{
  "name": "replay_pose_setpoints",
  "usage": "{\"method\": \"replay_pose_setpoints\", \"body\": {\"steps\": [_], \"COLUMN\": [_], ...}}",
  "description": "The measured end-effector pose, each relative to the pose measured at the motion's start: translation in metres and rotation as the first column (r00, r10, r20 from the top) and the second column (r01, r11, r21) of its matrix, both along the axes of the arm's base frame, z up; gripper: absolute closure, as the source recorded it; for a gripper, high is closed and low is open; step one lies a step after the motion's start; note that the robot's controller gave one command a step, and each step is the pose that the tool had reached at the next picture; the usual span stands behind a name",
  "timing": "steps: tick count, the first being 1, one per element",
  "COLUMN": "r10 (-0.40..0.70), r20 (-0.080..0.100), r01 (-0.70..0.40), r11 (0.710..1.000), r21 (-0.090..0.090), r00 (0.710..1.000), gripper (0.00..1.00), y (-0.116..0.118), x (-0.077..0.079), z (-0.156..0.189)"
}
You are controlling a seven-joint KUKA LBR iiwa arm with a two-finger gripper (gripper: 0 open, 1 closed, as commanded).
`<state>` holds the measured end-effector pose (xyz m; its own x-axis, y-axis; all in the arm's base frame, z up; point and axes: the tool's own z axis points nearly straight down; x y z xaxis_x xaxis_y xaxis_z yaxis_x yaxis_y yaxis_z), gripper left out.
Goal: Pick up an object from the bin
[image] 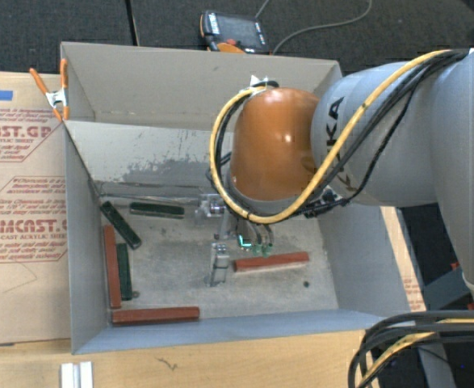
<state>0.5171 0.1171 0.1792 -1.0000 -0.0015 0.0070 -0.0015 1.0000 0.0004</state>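
You have the gripper [219,272] low over the middle of the bin's [83,241] floor, and you cannot tell from here whether it is spread or pressed together. The nearest thing is a flat, narrow red-brown bar [273,260] lying crosswise just beside the gripper on the arm's [414,136] side, its near end almost at the gripper. Well away from the gripper on the opposite side lie two dark green bars [157,209], one of them tilted. Farther that way a second red-brown bar [111,267] rests along the side wall with a green one [124,272] touching it. A third red-brown bar [155,315] lies along the front wall. The floor is dull grey metal, scuffed, with pale scratches on the far wall behind the gripper. Above the gripper sits the orange cover [273,144], looped by a yellow cable [220,128]. The black letters on the arm's white casing are crossed by that cable and cannot be read whole
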Motion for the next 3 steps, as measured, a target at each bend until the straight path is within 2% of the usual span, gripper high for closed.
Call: {"method": "replay_pose_setpoints", "body": {"steps": [1, 2, 3], "r10": [0.004, 0.011, 0.008], "r20": [0.001, 0.007, 0.011], "r01": [-0.004, -0.011, -0.008], "r11": [1.000, 1.000, 1.000], "r21": [-0.004, 0.001, 0.001], "r00": [1.000, 1.000, 1.000], "gripper": [0.00, 1.00, 1.00], "y": [-0.144, -0.138, -0.122], "x": [-0.004, -0.002, 0.008], "z": [-0.113, -0.109, -0.077]}}
